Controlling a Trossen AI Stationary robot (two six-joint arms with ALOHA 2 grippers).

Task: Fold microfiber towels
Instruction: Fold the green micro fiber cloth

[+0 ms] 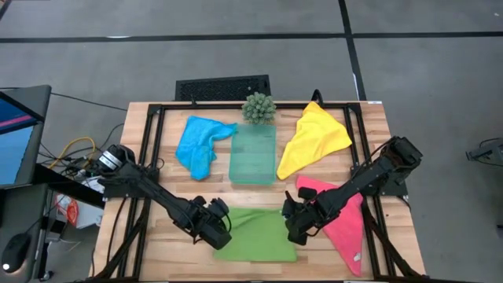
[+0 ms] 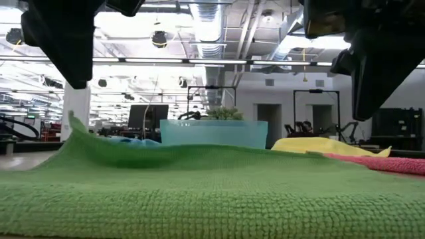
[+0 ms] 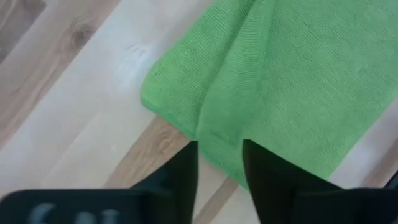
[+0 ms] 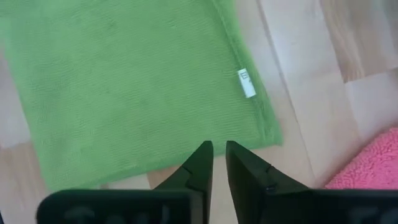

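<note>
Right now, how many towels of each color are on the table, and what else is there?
Blue towel: 1
Green towel: 1
Yellow towel: 1
Pink towel: 1
Tray: 1
Plant: 1
Total: 6

4 cameras. 1 looks straight down on the whole worktop (image 1: 157,248). 1 sits at worktop level, pressed against the green towel (image 2: 212,192), facing the room beyond. 2 wrist cameras look down close past dark fingers (image 3: 183,171) at opposite edges of that towel, which all 4 views share.
</note>
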